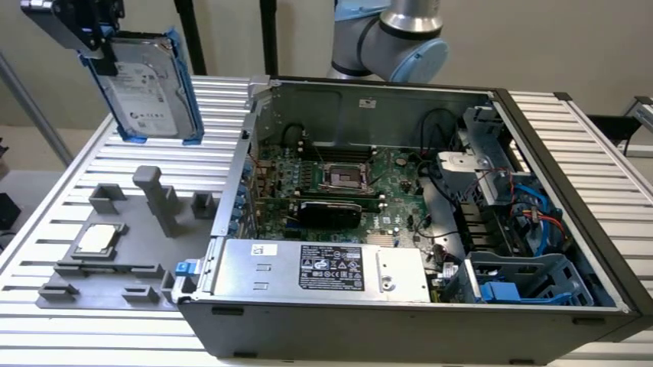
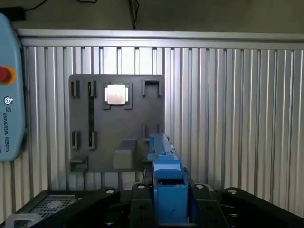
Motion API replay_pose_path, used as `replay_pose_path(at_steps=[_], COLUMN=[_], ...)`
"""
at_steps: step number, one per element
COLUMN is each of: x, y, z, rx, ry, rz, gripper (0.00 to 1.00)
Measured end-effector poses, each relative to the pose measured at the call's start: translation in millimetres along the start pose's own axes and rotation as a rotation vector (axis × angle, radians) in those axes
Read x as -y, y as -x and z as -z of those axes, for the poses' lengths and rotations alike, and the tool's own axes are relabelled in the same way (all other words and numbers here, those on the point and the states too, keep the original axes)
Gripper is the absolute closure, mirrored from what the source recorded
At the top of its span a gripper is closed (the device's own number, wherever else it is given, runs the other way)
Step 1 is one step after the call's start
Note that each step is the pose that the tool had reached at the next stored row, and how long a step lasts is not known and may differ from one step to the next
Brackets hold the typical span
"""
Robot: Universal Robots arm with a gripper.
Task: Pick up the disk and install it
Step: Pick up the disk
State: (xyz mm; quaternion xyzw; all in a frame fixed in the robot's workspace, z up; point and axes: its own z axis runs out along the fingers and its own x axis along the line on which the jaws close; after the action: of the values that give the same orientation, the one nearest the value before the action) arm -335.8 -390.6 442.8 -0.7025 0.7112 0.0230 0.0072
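High above the grey fixture plate (image 1: 122, 256), the claw (image 1: 94, 40) is clenched on the disk (image 1: 151, 86), gripping its upper end at the blue carrier. The disk hangs nearly upright in the air, slightly tilted, with its white label facing out. It is well clear of the plate. On the plate a small square processor chip (image 1: 95, 239) lies in its recess, near an upright grey post (image 1: 161, 200). Just beside the plate, on the same slatted counter (image 1: 61, 336), stands the open computer case (image 1: 408, 340).
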Motion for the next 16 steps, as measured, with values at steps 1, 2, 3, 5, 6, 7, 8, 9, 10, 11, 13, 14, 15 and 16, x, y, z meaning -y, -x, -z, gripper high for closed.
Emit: replay_pose_path(at_steps=[1, 2, 3, 5, 6, 7, 8, 9, 10, 11, 13, 14, 15, 16], x=[4.4, 8.8, 13.2, 22.3, 26.7, 31.2, 35.6, 40.1, 44.5, 48.8, 56.4, 59.2, 61.8, 64.2], y=[-0.9, -1.8, -2.7, -4.7, -5.6, -6.7, -7.9, -9.2, -10.6, -12.3, -16.9, -19.6, -22.3, -25.1], z=[4.7, 9.3, 13.9, 23.0, 27.1, 31.1, 34.8, 37.8, 40.2, 42.0, 43.6, 43.9, 44.1, 44.3], rx=[0.0004, 0.0009, 0.0013, 0.0023, 0.003, 0.0035, 0.0036, 0.0037, 0.0037, 0.0037, 0.0038, 0.0038, 0.0037, 0.0037], ry=[0.0001, 0.0002, 0.0003, 0.0009, 0.001, 0.0013, 0.0017, 0.002, 0.0022, 0.0024, 0.0025, 0.0025, 0.0025, 0.0025], rz=[0.0, 0.0, 0.0, 0.0, 0.0, 0.0, 0.0, 0.0, 0.0, 0.0, 0.0, 0.0, 0.0, 0.0], gripper=[0.67, 0.67, 0.67, 0.67, 0.67, 0.67, 0.67, 0.67, 0.67, 0.67, 0.67, 0.67, 0.67, 0.67])
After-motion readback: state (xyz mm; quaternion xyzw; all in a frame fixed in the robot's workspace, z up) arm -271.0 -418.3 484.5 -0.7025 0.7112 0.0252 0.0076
